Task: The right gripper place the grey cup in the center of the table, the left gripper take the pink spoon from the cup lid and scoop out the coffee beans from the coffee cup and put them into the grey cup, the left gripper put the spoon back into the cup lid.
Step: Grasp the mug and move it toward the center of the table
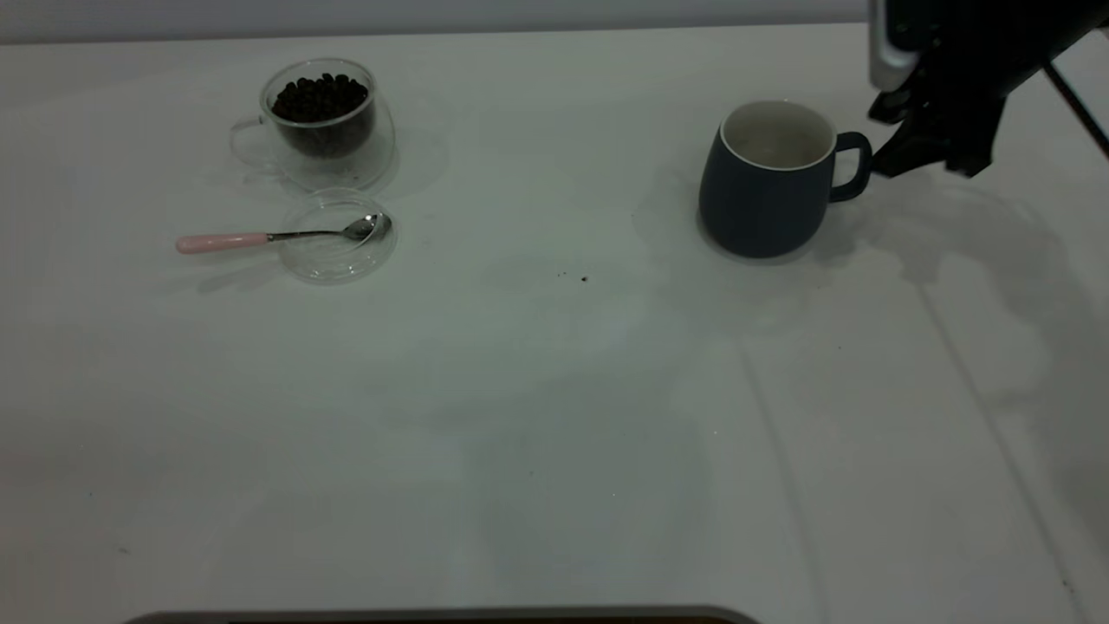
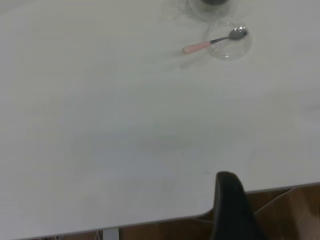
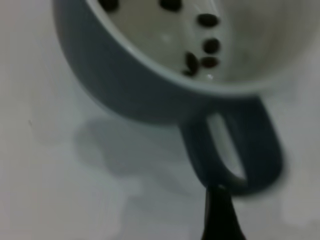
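Right hand [image 1: 892, 160] just right of the grey cup's [image 1: 767, 182] handle [image 3: 245, 150] — open, holding nothing; a glancing contact could tip the cup, spilling its few beans [image 3: 207, 47].

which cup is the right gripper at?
The grey cup: opaque, dark, on the table's right, its handle toward the right gripper. The coffee cup is clear glass, full of beans, far left.

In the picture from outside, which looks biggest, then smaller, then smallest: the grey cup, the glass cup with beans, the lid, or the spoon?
1. grey cup, clearly the biggest.
2. glass coffee cup with the beans.
3. cup lid, round and flat.
4. pink spoon: thinnest, though longer than the lid is wide, so these two are hard to rank.
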`<state>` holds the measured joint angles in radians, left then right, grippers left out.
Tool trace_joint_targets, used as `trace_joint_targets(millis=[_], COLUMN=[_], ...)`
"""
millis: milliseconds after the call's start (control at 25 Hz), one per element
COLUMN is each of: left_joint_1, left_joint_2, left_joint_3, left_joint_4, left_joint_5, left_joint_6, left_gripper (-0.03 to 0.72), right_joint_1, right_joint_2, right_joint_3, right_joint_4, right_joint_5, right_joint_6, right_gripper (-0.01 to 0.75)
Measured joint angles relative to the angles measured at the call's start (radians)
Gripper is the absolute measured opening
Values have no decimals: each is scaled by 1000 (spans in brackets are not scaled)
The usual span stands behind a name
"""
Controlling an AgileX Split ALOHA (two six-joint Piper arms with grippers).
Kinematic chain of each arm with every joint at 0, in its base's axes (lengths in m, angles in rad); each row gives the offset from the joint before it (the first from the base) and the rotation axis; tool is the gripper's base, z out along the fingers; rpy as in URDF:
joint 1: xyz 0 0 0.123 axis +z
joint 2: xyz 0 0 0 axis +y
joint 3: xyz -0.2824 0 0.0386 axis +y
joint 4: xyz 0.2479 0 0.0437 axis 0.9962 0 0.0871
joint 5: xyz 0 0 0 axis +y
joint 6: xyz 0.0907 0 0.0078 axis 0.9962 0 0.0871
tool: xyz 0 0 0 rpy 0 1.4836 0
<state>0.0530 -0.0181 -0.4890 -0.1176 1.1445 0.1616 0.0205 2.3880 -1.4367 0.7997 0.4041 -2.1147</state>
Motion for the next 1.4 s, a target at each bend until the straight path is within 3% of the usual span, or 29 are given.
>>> trace_joint_targets(millis=[1000,1400], left_joint_1=[0,0], left_joint_2=[0,0], left_joint_3=[0,0], left_joint_4=[0,0], left_joint_5=[0,0], left_joint_6=[0,-2], left_gripper=[470,470], right_joint_1=[296,297], right_joint_2=[41,45], right_joint_3=[-46,-43], right_joint_4=[188,212], right_joint_5=[-74,-51], right_joint_6=[0,32], right_gripper=[506,506])
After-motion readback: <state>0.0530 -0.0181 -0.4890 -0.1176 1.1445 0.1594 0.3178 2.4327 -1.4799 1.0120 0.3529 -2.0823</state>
